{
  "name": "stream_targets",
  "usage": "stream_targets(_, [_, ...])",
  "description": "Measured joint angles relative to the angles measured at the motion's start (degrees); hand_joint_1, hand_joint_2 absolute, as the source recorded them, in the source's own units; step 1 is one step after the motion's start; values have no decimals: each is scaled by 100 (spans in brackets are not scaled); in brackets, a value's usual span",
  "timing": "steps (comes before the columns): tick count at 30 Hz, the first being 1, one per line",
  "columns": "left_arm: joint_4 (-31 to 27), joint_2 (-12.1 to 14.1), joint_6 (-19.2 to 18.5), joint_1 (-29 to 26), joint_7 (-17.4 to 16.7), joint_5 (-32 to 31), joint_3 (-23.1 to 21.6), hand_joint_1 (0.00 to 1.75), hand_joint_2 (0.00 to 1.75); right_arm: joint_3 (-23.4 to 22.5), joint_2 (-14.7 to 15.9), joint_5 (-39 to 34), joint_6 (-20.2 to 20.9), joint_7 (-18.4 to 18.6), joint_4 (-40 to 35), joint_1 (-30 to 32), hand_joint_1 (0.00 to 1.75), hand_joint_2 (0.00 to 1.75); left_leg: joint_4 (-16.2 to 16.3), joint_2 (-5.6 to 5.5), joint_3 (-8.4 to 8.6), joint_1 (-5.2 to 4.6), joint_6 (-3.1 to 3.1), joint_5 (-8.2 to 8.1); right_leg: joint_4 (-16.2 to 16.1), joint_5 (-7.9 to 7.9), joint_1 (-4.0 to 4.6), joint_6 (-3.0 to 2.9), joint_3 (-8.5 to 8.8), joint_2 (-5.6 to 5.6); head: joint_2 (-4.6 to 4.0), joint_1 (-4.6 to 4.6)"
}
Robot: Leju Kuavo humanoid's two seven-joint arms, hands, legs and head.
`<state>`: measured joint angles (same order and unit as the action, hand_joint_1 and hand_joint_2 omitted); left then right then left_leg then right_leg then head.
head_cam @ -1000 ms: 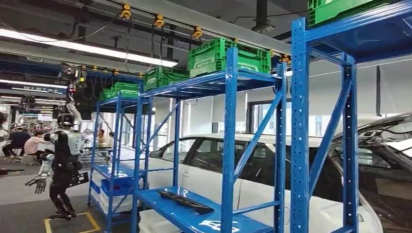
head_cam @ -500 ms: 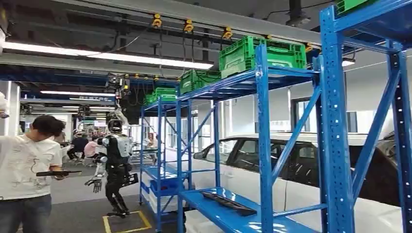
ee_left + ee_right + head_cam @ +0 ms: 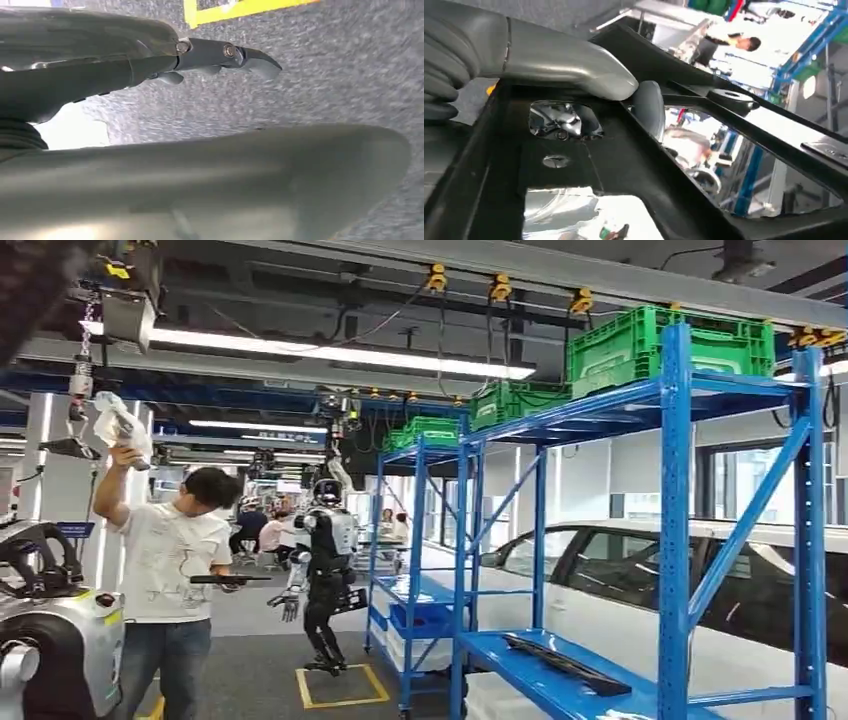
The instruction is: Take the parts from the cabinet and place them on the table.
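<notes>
The robot's right hand (image 3: 574, 70) grasps a flat black plastic part with cut-out openings (image 3: 634, 165), its grey thumb pressed over the part's upper edge in the right wrist view. The left hand (image 3: 220, 55) hangs above grey speckled floor (image 3: 340, 65) with a strip of yellow floor tape (image 3: 240, 7) beyond it; its dark fingers (image 3: 250, 55) are stretched out and hold nothing. In the head view, a row of tall blue steel shelving racks (image 3: 672, 540) runs from 3 o'clock back toward the centre, with green plastic crates (image 3: 650, 345) on the top shelves. A long black trim part (image 3: 565, 665) lies on the lowest blue shelf at about 5 o'clock. A white car (image 3: 620, 580) stands behind the racks. At 9 o'clock a person in a white T-shirt (image 3: 170, 560) raises one arm, holding a plastic-wrapped hoist control that hangs from overhead, and carries a slim black strip (image 3: 230, 579) in the other hand. Beside the person, near the centre, another black-and-silver humanoid robot (image 3: 325, 580) stands by a yellow floor square (image 3: 340, 685)
</notes>
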<state>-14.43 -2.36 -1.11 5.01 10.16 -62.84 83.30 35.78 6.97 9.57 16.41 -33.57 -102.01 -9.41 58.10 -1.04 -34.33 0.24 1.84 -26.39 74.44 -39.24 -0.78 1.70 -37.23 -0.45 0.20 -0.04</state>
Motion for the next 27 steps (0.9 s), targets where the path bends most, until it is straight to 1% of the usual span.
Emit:
stream_targets(1, [0,0,0,-5,7,9,2,0,0,0,0,-4,0,-37,33,11,175,175,0,-69,6,-23,9,1,139,34,16,-23,-94,12,0,-2])
stream_targets(2, [0,4,-2,-8,19,9,2,0,0,0,0,-15,0,-83,61,13,175,175,1,-146,14,-44,16,3,-18,211,37,-65,-54,25,0,-2])
stream_targets(3, [0,7,-2,-16,26,9,2,0,0,-2,0,-20,-2,-114,81,12,175,175,2,-226,30,-65,17,3,-433,493,71,-118,110,58,0,-2])
stream_targets(4, [0,11,-4,-18,26,9,2,0,0,-4,0,-22,-2,-131,89,9,175,175,2,-305,51,-82,17,3,-976,818,98,-194,337,140,0,-2])
stream_targets(5, [0,11,-4,-16,31,9,2,0,0,-7,0,-22,-2,-144,96,1,175,175,1,-371,53,-79,17,3,-1472,1084,132,-283,523,367,0,-2])
stream_targets(6, [2,0,-4,0,35,9,2,0,0,-9,0,-22,-4,-162,109,-1,175,175,13,-420,31,-111,9,8,-1573,1044,111,-349,565,533,0,2])
stream_targets(7, [0,22,0,9,37,9,0,0,0,-9,2,-20,-11,-190,111,-4,175,175,17,-485,3,-65,-7,22,-1656,1059,121,-314,590,492,0,0])
stream_targets(8, [0,59,17,-5,54,9,2,0,0,-9,0,-9,-11,-212,122,-8,175,175,11,-536,-27,-41,-39,43,-1666,1049,140,-317,591,441,0,0])
stream_targets(9, [0,76,33,-24,83,11,2,0,0,-7,-11,2,-11,-231,124,-13,175,175,4,-588,-45,-32,-66,60,-1674,1050,144,-316,588,396,0,2])
stream_targets(10, [0,120,33,-39,98,28,2,0,0,-4,-33,4,-11,-249,122,-22,175,175,-5,-660,-50,-64,-100,70,-1748,1071,114,-320,618,325,0,0])
stream_targets(11, [0,138,31,-46,105,31,2,0,0,-7,-61,9,-9,-253,124,-31,175,175,63,-475,-66,-65,-100,-12,-1805,1106,85,-324,653,231,0,0])
stream_targets(12, [0,171,24,-38,127,42,2,0,0,-4,-96,9,-9,-262,127,-41,175,175,281,-232,-173,-71,-138,-185,-1829,1112,80,-345,663,185,0,0])
stream_targets(13, [0,203,0,-11,171,68,2,0,0,-2,-116,7,9,-269,135,-48,175,175,690,-86,-370,-50,-185,-409,-1829,1112,81,-344,664,106,0,0])
stream_targets(14, [0,241,-13,13,221,107,2,0,0,-2,-122,4,15,-267,153,-48,175,175,1175,-19,-604,-21,-226,-620,-1829,1110,82,-343,664,11,0,0])
stream_targets(15, [0,254,-20,21,254,140,4,0,0,4,-131,-2,37,-267,173,-49,175,175,1605,8,-813,9,-263,-765,-1827,1105,81,-338,659,-72,0,0])
stream_targets(16, [0,269,-20,19,273,179,7,0,0,15,-160,-29,42,-264,194,-49,175,175,1783,27,-893,46,-292,-762,-1827,1101,76,-333,661,-149,0,0])
stream_targets(17, [0,275,-22,4,282,190,11,0,0,33,-195,-53,44,-264,210,-54,175,175,1660,50,-824,83,-327,-646,-1825,1090,70,-316,667,-207,0,0])
stream_targets(18, [0,280,-22,-4,293,218,15,0,0,41,-225,-61,50,-264,218,-55,175,175,1302,80,-639,116,-360,-439,-1821,1078,64,-297,677,-265,0,0])
stream_targets(19, [0,293,-22,-4,304,229,17,0,0,50,-254,-68,59,-256,223,-58,175,175,755,152,-350,144,-391,-176,-1808,1056,52,-264,696,-328,0,0])
stream_targets(20, [0,295,-22,1,313,264,26,0,0,65,-280,-85,66,-253,229,-74,175,175,257,342,-73,158,-423,33,-1782,1028,52,-225,708,-374,0,0])
stream_targets(21, [0,288,-22,28,308,297,39,0,0,83,-302,-103,88,-251,236,-84,175,175,46,552,29,88,-409,-49,-1749,991,98,-170,695,-420,0,0])
stream_targets(22, [0,291,-20,37,286,328,55,0,0,94,-315,-122,94,-231,243,-103,175,175,41,452,3,102,-297,-13,-1733,979,107,-144,695,-460,0,-4])
stream_targets(23, [0,291,-20,26,253,334,59,0,0,113,-332,-131,101,-219,247,-108,175,175,49,411,-10,90,-259,-21,-1740,975,107,-125,707,-499,2,-4])
stream_targets(24, [0,291,-20,6,243,334,59,0,0,122,-350,-144,101,-210,258,-111,175,175,53,356,-24,64,-220,-25,-1751,976,88,-100,725,-550,0,-2])
stream_targets(25, [0,289,-20,-16,230,336,63,0,0,129,-367,-153,101,-203,267,-119,175,175,47,301,-27,58,-172,-19,-1753,964,68,-61,736,-597,0,-4])
stream_targets(26, [0,289,-20,-26,225,337,66,0,0,135,-378,-153,103,-201,267,-137,175,175,35,257,-23,80,-123,4,-1720,891,34,-8,732,-455,0,-2])
stream_targets(27, [0,289,-20,-25,225,337,65,0,0,142,-391,-153,103,-201,269,-141,175,175,35,212,-33,78,-89,10,-1529,727,23,-13,658,-202,0,-2])
